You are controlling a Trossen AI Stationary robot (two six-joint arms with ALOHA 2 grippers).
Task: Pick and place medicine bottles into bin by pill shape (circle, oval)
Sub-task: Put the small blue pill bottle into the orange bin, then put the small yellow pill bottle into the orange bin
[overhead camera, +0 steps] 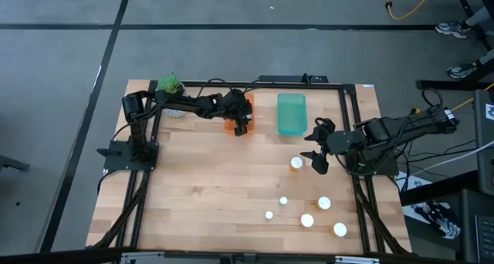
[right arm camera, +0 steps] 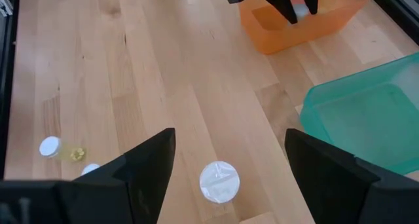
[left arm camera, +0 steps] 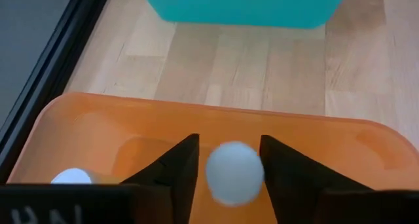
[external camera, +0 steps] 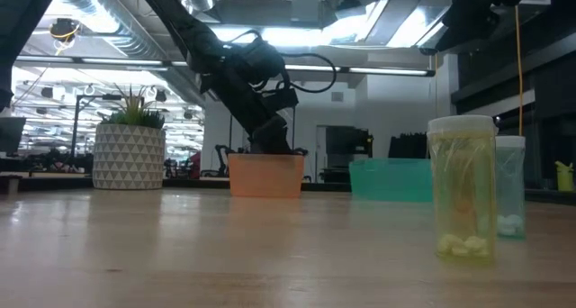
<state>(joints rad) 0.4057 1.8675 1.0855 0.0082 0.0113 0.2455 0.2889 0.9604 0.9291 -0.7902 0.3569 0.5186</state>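
- While the left tool (overhead camera: 241, 127) hangs over the orange bin (overhead camera: 231, 122) at the far side of the worktop (overhead camera: 216, 194), its fingers stand parted with a white-capped bottle (left arm camera: 234, 172) between them; from the wrist view I judge the bottle is being let go into the bin, though I cannot tell whether the pads are touching it.
- One more white cap (left arm camera: 71, 177) shows already lying in that orange bin.
- The teal bin (overhead camera: 292, 113) sits just beside the orange one, on the right arm's side.
- The right tool (overhead camera: 316, 157) hovers with its fingers spread wide and empty, a bottle (overhead camera: 296, 164) standing on the worktop just beside it; its own wrist view shows that cap (right arm camera: 219, 181) between the spread fingers and below them.
- Five more bottles stand nearer the front edge on the right side, among them an orange-sided one (overhead camera: 339, 230) and a small one (overhead camera: 269, 214).
- To finish the drop well, I'd say the left tool should open fully and lift straight up, so the fingers don't drag the bottle or knock the bin wall.
- For the right arm, come straight down over the cap, centred, before closing, and check the pill shape first.
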